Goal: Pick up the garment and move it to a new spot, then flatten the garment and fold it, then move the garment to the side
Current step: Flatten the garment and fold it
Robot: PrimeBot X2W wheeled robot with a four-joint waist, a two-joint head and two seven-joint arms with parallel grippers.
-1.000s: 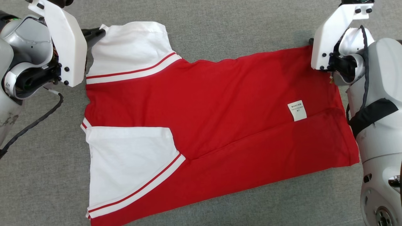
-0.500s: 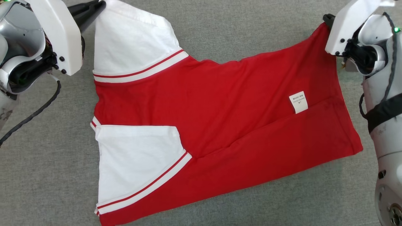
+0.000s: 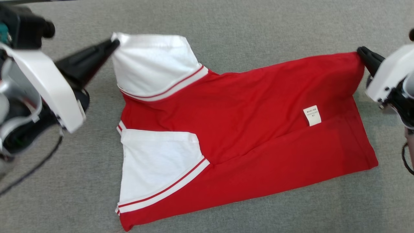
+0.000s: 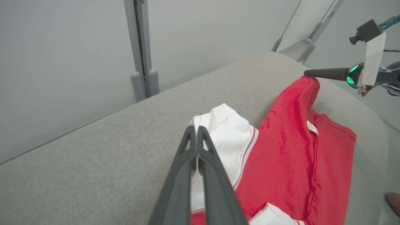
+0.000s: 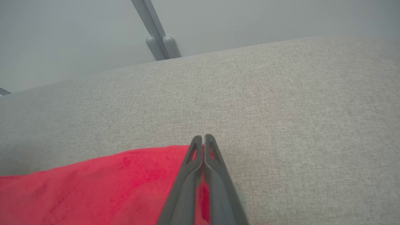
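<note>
Grey fabric surface point(image 3: 258, 26) carries a red-and-white T-shirt point(image 3: 245, 106), folded lengthwise (far edge raised). Left gripper point(image 3: 114, 44) pinches the white sleeve point(image 3: 155, 61) corner; right gripper point(image 3: 360, 51) pinches the red hem corner. A white label point(image 3: 312, 115) faces up.

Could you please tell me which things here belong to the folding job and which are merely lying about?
Job:
garment
left pincer, shut on its white sleeve
right pincer, shut on its red corner

Not the job:
grey cushioned surface
grey post behind

One garment point(image 3: 245, 129), two hands point(image 3: 114, 43) point(image 3: 360, 51)
</note>
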